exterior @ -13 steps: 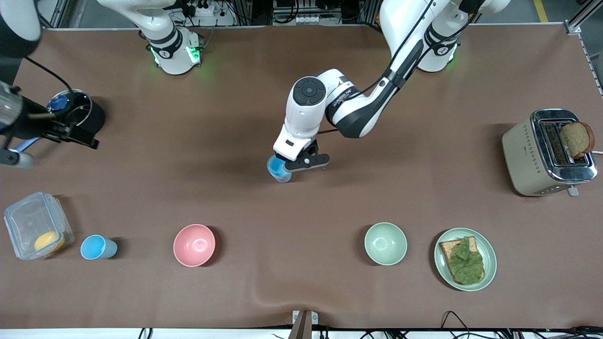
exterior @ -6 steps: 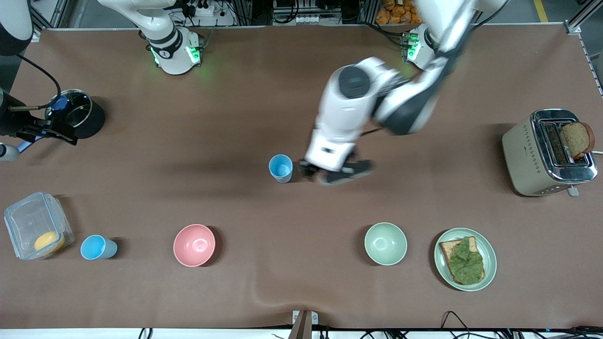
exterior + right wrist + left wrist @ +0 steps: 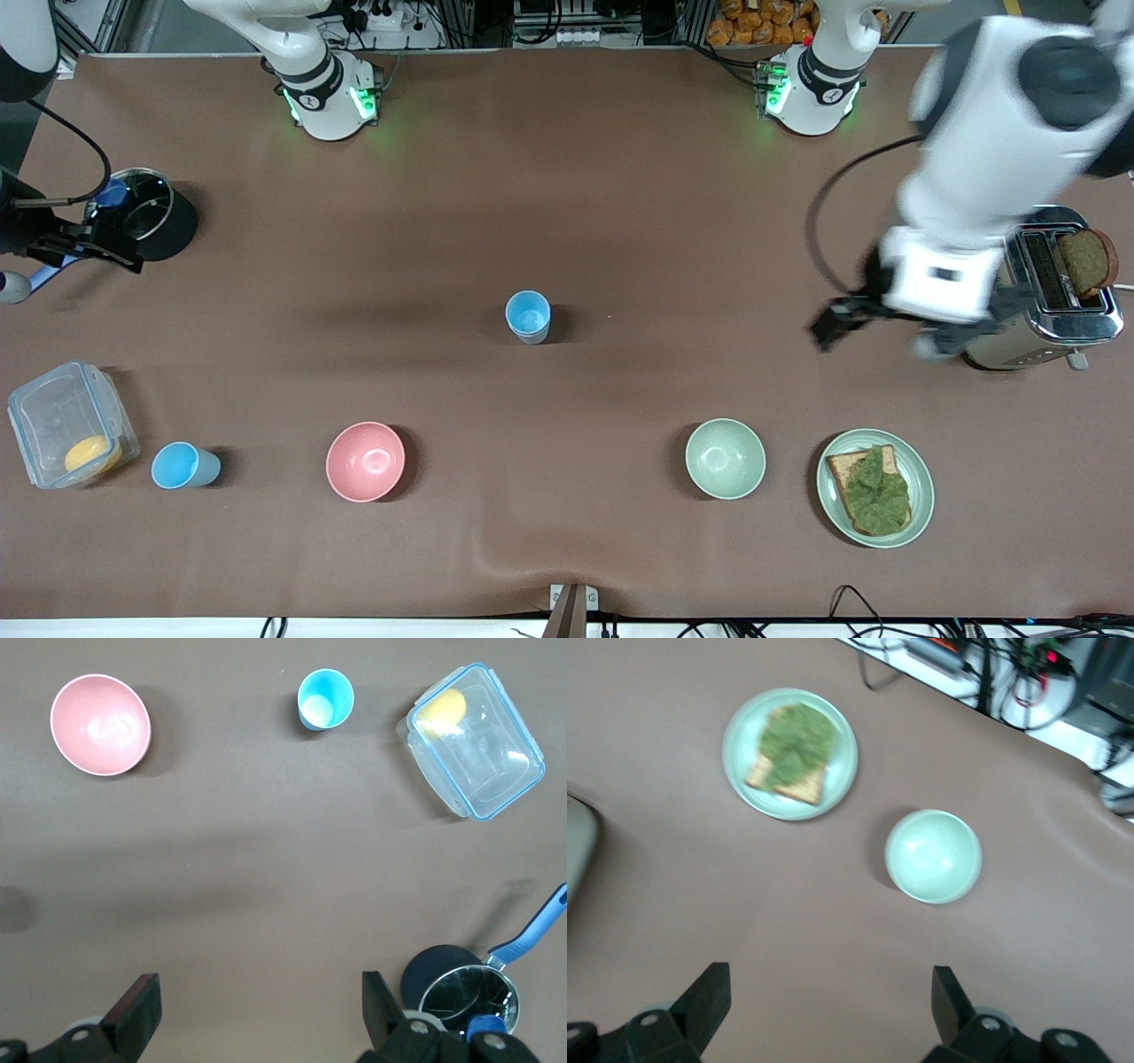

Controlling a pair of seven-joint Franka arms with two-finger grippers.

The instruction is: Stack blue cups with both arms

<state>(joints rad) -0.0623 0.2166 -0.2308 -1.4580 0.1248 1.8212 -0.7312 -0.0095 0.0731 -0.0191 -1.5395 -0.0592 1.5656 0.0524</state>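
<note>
One light-blue cup (image 3: pixel 528 315) stands upright alone at the table's middle. A second blue cup (image 3: pixel 182 466) stands near the front edge at the right arm's end, between the clear box and the pink bowl; it also shows in the right wrist view (image 3: pixel 324 698). My left gripper (image 3: pixel 879 335) is open and empty, up in the air beside the toaster; in the left wrist view (image 3: pixel 830 1010) only bare table lies between its fingers. My right gripper (image 3: pixel 106 252) is open and empty over the table beside the black pot, as the right wrist view (image 3: pixel 261 1010) shows.
A pink bowl (image 3: pixel 365 461), a pale green bowl (image 3: pixel 725 458) and a plate with toast and greens (image 3: pixel 874 487) line the front. A clear box (image 3: pixel 66 425) holds something yellow. A toaster (image 3: pixel 1032 288) and a black pot (image 3: pixel 146 213) stand at the ends.
My left gripper let go of the middle cup, opened, and swung up and away to the toaster. The cup stays upright. The right gripper drew back a little at first.
</note>
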